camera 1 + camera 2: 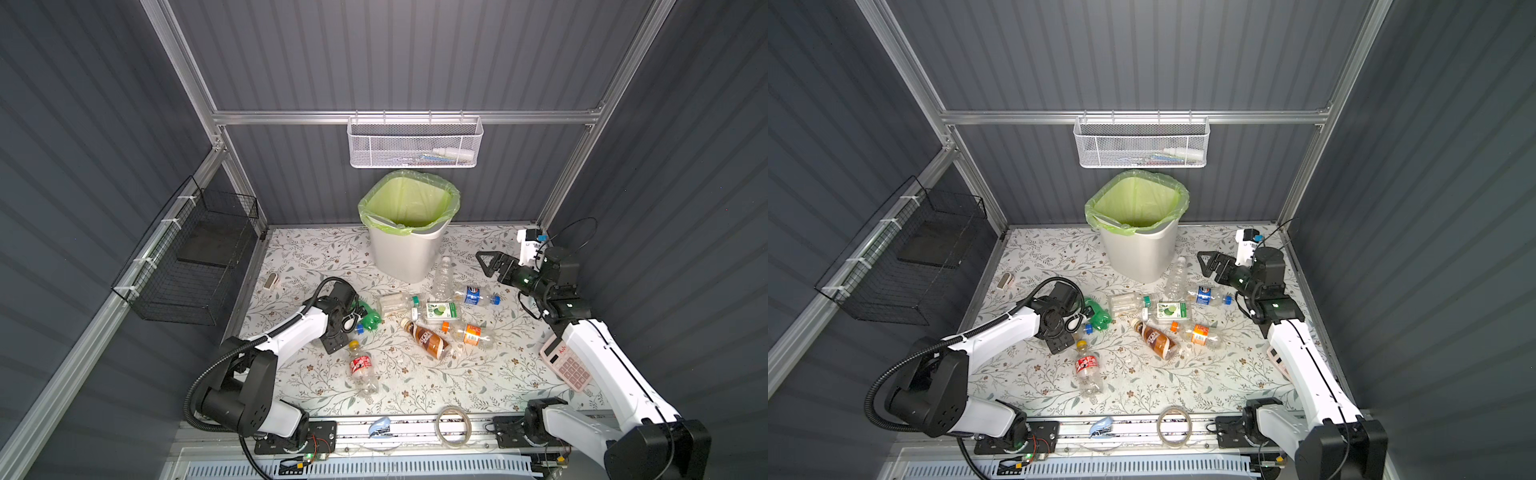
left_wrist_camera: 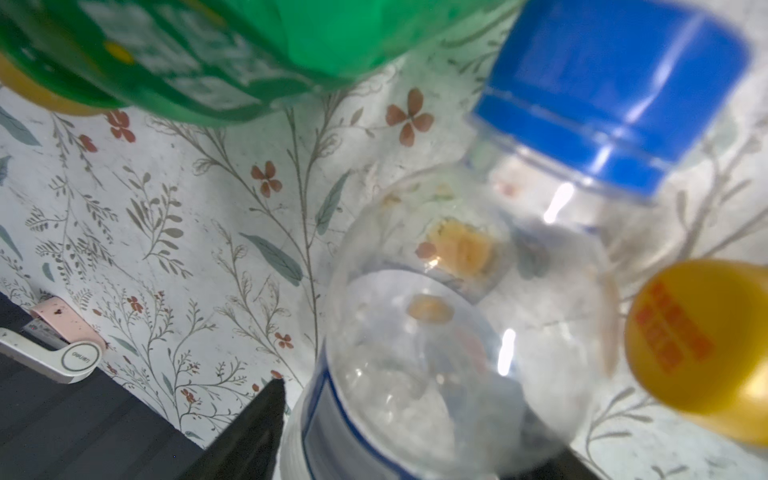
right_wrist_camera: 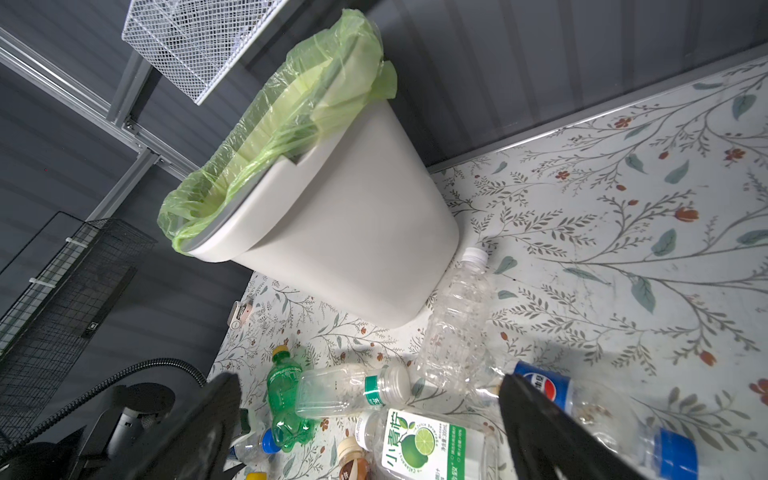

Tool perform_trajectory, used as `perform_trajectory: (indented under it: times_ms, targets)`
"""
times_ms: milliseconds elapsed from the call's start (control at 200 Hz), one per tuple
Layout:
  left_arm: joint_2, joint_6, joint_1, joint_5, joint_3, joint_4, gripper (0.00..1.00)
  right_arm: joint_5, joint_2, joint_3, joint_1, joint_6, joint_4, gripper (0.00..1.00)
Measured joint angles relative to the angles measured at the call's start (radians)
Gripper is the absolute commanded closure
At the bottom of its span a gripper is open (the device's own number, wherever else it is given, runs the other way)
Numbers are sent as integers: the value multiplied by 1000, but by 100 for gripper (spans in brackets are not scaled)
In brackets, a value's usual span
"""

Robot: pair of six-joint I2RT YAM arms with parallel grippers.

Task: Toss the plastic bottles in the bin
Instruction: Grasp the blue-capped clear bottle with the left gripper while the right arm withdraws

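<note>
— Bottles in stock?

— plastic bottles (image 1: pixel 1169 311): nine counted in both top views, all lying on the flowered table (image 1: pixel 316 374).
- One green bottle (image 1: pixel 371 318), yellow cap.
- One blue-capped clear bottle (image 2: pixel 436 353).
- One red-label bottle (image 1: pixel 363 368), yellow cap.
- One brown bottle (image 1: pixel 428 341).
- One orange-label bottle (image 1: pixel 471 333).
- One lime-label bottle (image 1: pixel 441 311).
- One squarish clear bottle (image 1: pixel 392 303) with a green-white band at the neck.
- One blue-label bottle (image 1: pixel 476 296).
- One bare clear bottle (image 1: pixel 443 274), white cap, just beside the bin's foot.

— Bins?

— One bin (image 1: pixel 405 253): white, tapered, with a light green liner folded over the rim. It stands upright at the back middle of the table, below the white mesh basket (image 1: pixel 415 143).

— Your pincers?

— Two. My left gripper (image 2: pixel 411 453) is low at the left end of the cluster, a finger on either side of the blue-capped clear bottle. Whether they press it, I cannot tell. My right gripper (image 1: pixel 484 264) hangs to the right of the bin, jaws wide, nothing between them.

— Sundries?

— One black wire basket (image 1: pixel 187 266) on the left wall and one calculator (image 1: pixel 567 365).
</note>
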Motion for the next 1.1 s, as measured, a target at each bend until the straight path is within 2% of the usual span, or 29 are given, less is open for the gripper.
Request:
perform_trajectory:
  times_ms: [135,315,740,1101]
  targets:
    - [18,0,0,-7,0,-2,38,0,0,-6,-13,1,2,2]
    - [-5,0,0,5,-10,-2,41,0,0,-13,-23,1,9,3]
    - [-243,0,0,40,-80,-20,44,-6,58,-34,-32,39,58,6]
    - [-421,-35,0,93,-89,5,45,-3,69,-35,-32,2,-66,8]
